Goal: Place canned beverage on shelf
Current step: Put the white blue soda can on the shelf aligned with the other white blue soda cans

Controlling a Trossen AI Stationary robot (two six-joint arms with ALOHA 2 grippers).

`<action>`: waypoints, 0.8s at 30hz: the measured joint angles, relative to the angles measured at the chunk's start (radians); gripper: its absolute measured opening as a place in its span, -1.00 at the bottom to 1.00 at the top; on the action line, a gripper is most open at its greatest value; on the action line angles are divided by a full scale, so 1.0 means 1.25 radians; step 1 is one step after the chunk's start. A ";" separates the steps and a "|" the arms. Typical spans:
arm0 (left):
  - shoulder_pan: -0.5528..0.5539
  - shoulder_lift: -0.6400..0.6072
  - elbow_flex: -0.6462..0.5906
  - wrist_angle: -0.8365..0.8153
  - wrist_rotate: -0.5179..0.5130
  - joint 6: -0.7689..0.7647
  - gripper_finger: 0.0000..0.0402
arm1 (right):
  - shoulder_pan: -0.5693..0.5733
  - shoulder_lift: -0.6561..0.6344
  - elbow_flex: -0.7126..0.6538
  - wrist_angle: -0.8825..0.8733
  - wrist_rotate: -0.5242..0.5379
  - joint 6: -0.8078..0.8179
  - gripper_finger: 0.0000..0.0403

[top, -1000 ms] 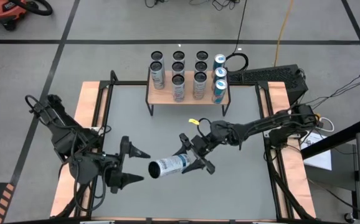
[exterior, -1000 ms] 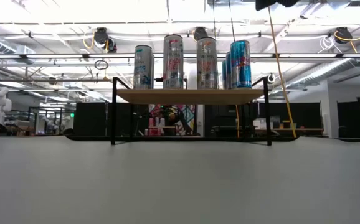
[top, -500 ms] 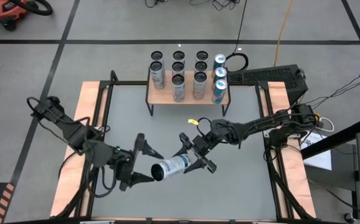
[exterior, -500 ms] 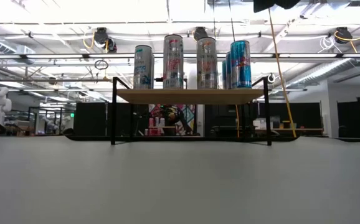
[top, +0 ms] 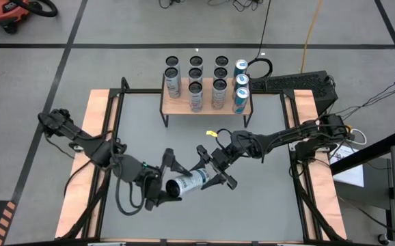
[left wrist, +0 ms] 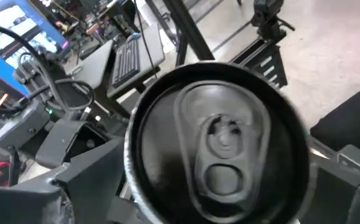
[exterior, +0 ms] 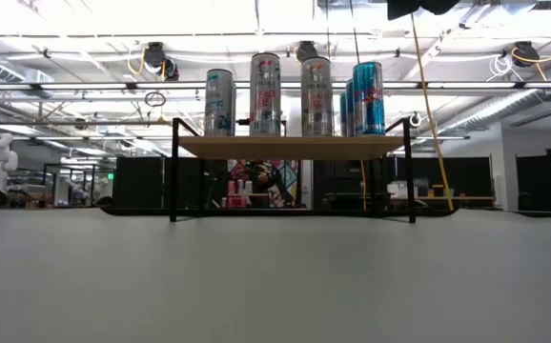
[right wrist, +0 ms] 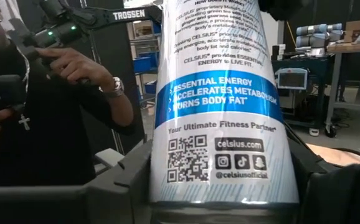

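Grey and wood-edged, the table (top: pixel 150 123) is filling most of the high view, with taped concrete floor lying around it. At its far edge the shelf (top: pixel 180 106) is standing on thin black legs, its light plank carrying about ten upright cans (top: pixel 219 87), three of them blue at the right end; in the low view the same shelf (exterior: pixel 290 146) is showing those cans (exterior: pixel 265 93) in a row against the ceiling lights.

From the right side, the right arm is reaching toward the table's middle, its right gripper (top: pixel 210 173) clamping the canned beverage (top: pixel 186 183) across the body and holding it lying sideways above the near half of the table, well apart from the shelf. In the right wrist view the white can (right wrist: pixel 220 106) is sitting between the dark fingers (right wrist: pixel 114 183), and a person in dark clothes is standing beyond.

From the left side, the left gripper (top: pixel 165 180) is spreading its fingers wide around the can's end, whose top (left wrist: pixel 220 140) is filling the left wrist view.
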 joint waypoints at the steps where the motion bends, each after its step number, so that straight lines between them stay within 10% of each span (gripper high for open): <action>1: 0.001 0.001 0.000 0.000 -0.003 0.000 0.92 | 0.000 0.000 0.000 0.000 0.000 0.000 -0.02; 13: 0.001 0.000 0.000 -0.006 -0.012 0.001 0.21 | 0.000 0.001 0.000 -0.014 0.011 -0.032 -0.02; 24: 0.001 0.000 0.000 -0.027 -0.011 -0.005 0.25 | 0.000 0.001 0.000 -0.028 0.019 -0.042 0.09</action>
